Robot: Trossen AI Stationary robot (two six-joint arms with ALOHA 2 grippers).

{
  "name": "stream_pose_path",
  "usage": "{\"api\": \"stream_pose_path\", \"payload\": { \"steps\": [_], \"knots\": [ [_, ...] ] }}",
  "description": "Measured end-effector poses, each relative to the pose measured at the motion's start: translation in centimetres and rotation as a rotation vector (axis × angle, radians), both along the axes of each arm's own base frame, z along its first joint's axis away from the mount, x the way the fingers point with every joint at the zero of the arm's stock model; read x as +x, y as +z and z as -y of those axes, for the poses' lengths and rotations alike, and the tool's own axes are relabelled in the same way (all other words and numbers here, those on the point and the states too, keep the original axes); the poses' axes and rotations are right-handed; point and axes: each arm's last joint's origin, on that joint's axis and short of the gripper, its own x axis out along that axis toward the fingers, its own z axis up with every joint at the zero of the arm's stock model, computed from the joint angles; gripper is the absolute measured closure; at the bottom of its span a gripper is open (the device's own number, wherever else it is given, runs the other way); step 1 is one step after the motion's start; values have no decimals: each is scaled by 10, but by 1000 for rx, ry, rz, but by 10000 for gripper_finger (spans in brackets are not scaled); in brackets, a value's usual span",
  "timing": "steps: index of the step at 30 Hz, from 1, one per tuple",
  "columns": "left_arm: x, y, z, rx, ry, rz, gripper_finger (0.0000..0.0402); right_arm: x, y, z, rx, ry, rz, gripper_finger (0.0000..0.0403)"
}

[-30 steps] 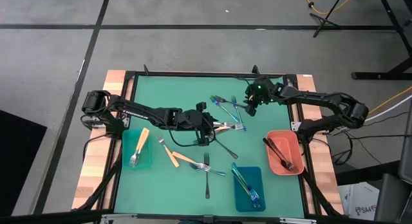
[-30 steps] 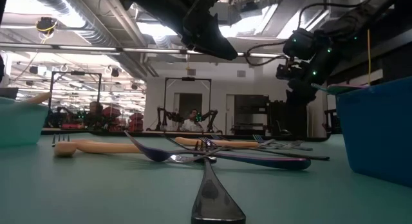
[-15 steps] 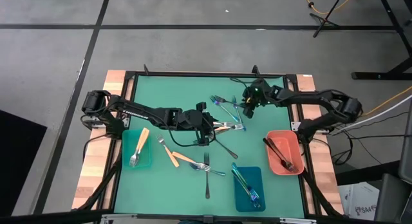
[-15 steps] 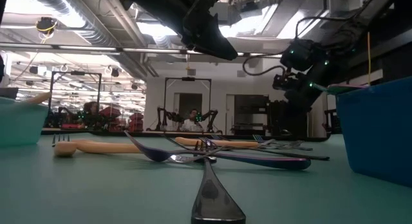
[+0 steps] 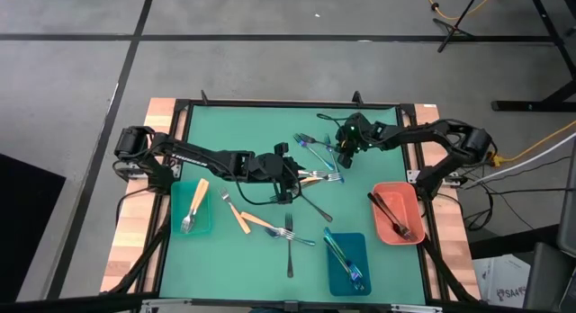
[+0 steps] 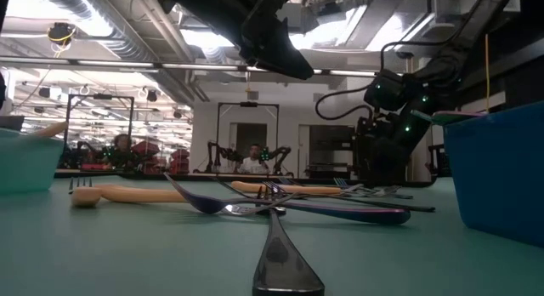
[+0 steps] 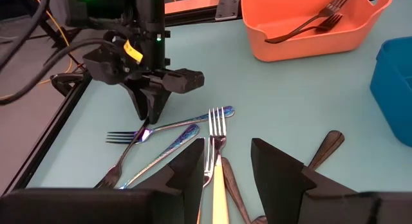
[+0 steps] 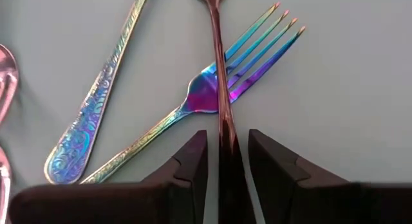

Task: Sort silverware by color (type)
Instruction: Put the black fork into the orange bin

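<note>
So my right gripper (image 7: 149, 114) is down on the silverware pile at the far middle of the table (image 5: 243, 124), jaws parted around a dark fork (image 8: 222, 76) lying across an iridescent fork (image 8: 212, 89). Left gripper (image 7: 222, 166) hovers nearby over an orange-handled fork (image 7: 217, 130), jaws open, nothing held.

Counter (image 5: 207, 133) layout: cluster of silverware in the middle, three trays, one at the near edge and one at each side.

The cluster (image 5: 315, 156) lies mid-counter, between the left end effector (image 5: 290, 181) and the right end effector (image 5: 345, 149), which stands at its far right edge. A left tray (image 5: 176, 225) holds one utensil. The near middle tray (image 5: 360, 250) holds several, and the right tray (image 5: 416, 225) holds forks. Loose forks (image 5: 288, 236) lie between the left and middle trays.
</note>
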Motion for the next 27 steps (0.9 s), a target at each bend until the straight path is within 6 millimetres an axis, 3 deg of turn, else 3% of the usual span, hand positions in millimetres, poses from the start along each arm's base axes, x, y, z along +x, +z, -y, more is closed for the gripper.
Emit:
{"api": "stream_pose_path", "payload": {
  "steps": [14,27],
  "knots": [
    [0,0,0,0,0,0,280,2,-7,1,-13,43,-21,301],
    [0,0,0,0,0,0,280,1,-8,1,-14,40,-29,366]
  ]
}}
